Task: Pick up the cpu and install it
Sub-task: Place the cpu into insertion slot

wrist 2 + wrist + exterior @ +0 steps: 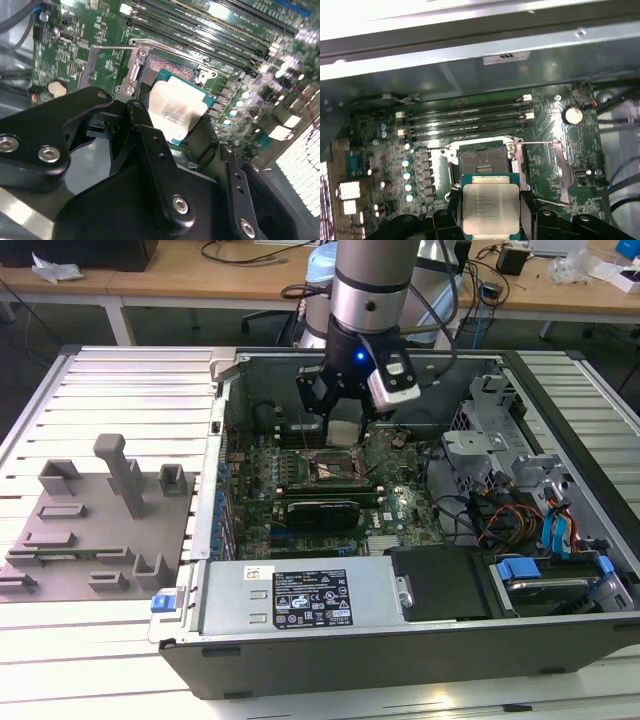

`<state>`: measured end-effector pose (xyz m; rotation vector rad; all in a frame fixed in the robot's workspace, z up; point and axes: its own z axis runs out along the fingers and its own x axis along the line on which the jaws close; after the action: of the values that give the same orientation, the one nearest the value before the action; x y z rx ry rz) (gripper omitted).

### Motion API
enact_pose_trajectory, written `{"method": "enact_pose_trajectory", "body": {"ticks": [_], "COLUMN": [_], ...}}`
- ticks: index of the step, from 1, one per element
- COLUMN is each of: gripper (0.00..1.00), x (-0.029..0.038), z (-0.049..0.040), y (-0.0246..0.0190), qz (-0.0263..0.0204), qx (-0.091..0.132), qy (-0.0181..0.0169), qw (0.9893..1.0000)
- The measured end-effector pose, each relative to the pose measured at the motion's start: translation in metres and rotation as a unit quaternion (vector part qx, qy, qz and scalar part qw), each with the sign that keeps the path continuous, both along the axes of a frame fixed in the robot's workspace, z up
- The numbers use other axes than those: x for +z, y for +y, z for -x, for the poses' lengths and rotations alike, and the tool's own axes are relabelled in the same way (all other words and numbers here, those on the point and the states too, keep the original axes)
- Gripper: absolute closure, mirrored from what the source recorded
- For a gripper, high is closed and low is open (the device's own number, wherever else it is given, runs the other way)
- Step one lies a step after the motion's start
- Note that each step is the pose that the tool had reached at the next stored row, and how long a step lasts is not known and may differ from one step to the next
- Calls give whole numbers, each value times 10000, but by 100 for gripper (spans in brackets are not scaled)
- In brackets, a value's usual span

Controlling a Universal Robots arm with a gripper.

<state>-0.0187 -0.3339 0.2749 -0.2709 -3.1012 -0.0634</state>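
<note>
Open computer case (400, 660) on slatted table (120, 390); hand (346, 432) clamped on cpu (490, 207), just above socket (481, 162).

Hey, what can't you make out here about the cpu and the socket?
- Underside of the cpu: hidden in both wrist views, its top faces the cameras.
- Part of the socket: second wrist view, covered by the cpu and the gripper.
- Socket pins: first wrist view, too small.
- Gap between cpu and socket: exterior view, the gripper blocks much of it.
</note>
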Motion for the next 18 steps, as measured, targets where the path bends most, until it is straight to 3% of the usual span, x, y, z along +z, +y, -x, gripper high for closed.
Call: {"method": "enact_pose_trajectory", "body": {"ticks": [3, 6, 10, 15, 16, 17, 18], "gripper": [45, 45, 45, 45, 45, 45, 45], "x": [-38, -72, -83, -91, -93, -93, -95], "z": [0, 0, 0, 0, 0, 0, 0], "y": [0, 0, 0, 0, 0, 0, 0], "qz": [0, 1, 0, 1, 1, 1, 0], "qx": [-365, -883, -1274, -1787, -1912, -1996, -2134], "qy": [0, 0, 0, 0, 0, 0, 0], "qw": [9993, 9961, 9919, 9839, 9816, 9799, 9770]}}
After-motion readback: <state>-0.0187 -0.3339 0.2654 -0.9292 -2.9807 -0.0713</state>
